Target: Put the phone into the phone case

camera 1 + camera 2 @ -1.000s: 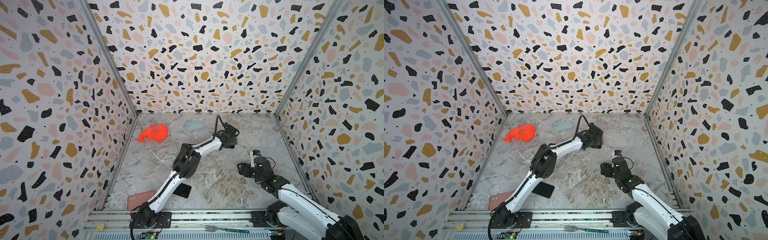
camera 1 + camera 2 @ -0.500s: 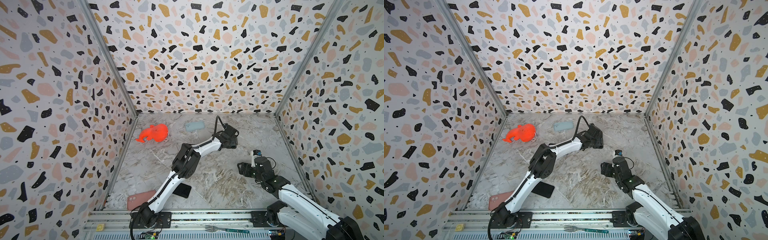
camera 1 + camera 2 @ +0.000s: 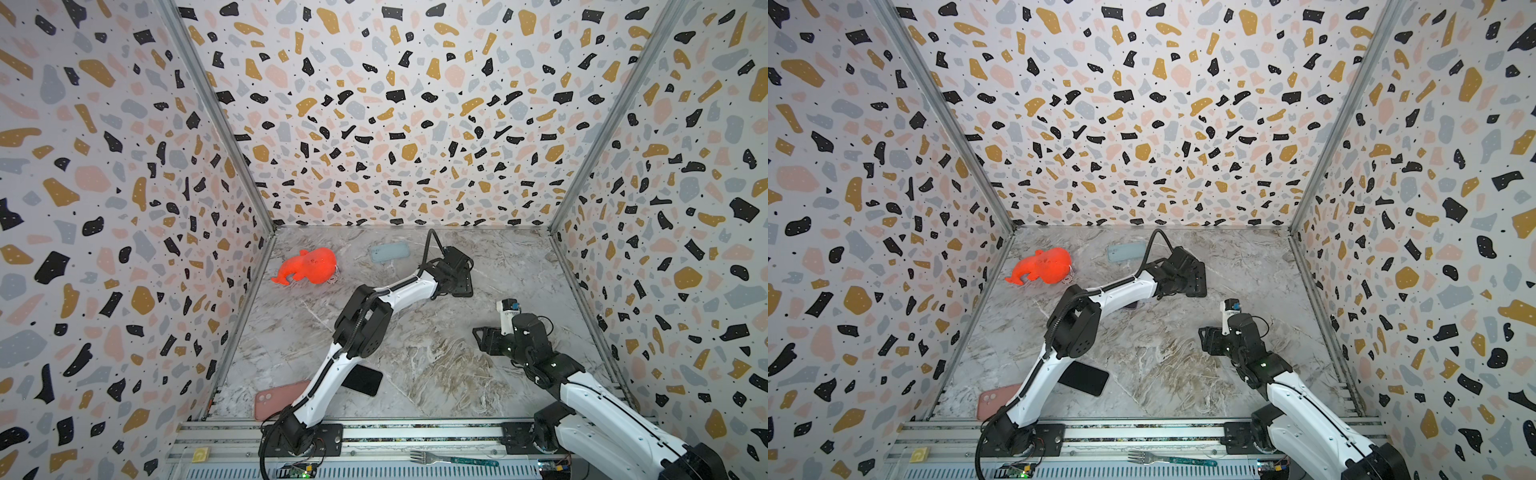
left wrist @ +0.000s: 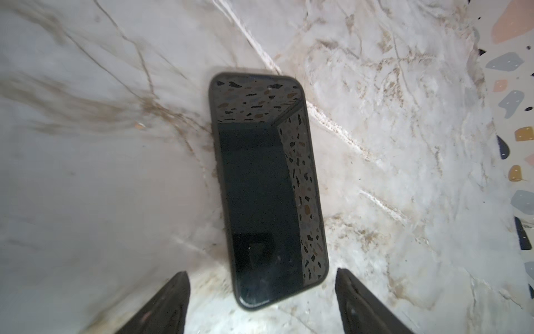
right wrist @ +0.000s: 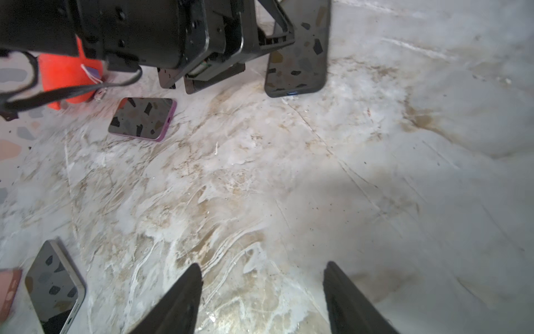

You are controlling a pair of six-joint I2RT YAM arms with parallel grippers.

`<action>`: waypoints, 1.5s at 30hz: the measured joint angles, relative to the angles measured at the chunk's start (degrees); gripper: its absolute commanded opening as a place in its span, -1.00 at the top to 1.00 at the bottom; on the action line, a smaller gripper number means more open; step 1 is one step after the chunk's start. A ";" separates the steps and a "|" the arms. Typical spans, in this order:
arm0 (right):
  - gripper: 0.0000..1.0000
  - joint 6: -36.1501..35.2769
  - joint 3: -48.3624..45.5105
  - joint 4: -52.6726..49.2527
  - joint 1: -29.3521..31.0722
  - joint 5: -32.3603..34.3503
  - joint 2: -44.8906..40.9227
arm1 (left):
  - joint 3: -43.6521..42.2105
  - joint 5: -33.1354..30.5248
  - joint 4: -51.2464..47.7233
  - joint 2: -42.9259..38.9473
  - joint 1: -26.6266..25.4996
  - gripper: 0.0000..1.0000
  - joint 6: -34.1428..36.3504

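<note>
A black phone (image 4: 260, 179) lies screen up on the marble floor, with a dark rim round its edge. My left gripper (image 4: 261, 277) hovers open over its near end, and neither fingertip touches it. In both top views this gripper (image 3: 459, 277) (image 3: 1190, 276) covers most of the phone (image 3: 464, 286), right of centre at the back. A pale blue-grey phone case (image 3: 390, 252) lies near the back wall, and a pink phone case (image 3: 274, 400) sits at the front left. My right gripper (image 3: 482, 338) (image 5: 261, 267) is open over bare floor with nothing between its fingers.
A second dark phone (image 3: 365, 379) (image 5: 53, 286) lies beside the left arm's lower link. A purple phone (image 5: 143, 118) rests under the left forearm. A red toy (image 3: 307, 266) sits at the back left. A fork (image 3: 451, 459) lies on the front rail. Walls close three sides.
The left gripper has shifted slightly to the left over the black phone. The right arm has moved a little.
</note>
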 measured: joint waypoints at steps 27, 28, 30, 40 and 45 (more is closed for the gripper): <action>-0.79 -59.21 53.90 0.46 11.41 -18.32 60.50 | -16.20 2.60 -10.86 -16.83 30.03 -0.60 9.81; -0.82 -61.33 55.06 -0.31 11.61 -18.23 62.07 | -16.11 2.60 -11.04 -16.83 30.64 -0.60 9.81; -0.85 -64.06 57.51 -1.77 12.00 -18.16 65.07 | -16.00 2.64 -11.28 -16.83 31.65 -0.60 9.68; -0.89 -68.46 81.00 -13.49 13.20 -19.56 83.76 | -10.43 2.91 -11.65 -15.30 33.29 -0.60 8.20; -1.00 -68.52 90.73 -20.04 13.51 -20.46 90.51 | -10.29 2.91 -12.13 -15.04 33.44 -0.60 8.09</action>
